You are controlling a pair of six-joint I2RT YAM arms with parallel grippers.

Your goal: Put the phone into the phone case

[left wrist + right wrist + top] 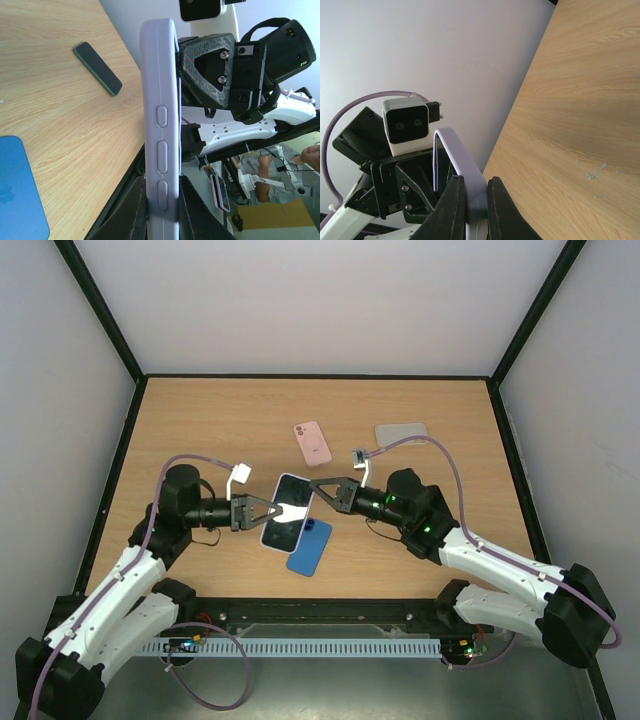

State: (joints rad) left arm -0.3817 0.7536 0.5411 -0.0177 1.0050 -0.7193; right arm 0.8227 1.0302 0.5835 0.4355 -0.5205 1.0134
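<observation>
So the left gripper (266, 511) and right gripper (317, 486) are each clamped on opposite edges of the lilac case (286, 530), held over the blue phone (312, 550).

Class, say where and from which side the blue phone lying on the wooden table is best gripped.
Probably across its long edges at the near end, from above: the blue phone lies flat, and the held lavender phone case overhangs its far end.
</observation>
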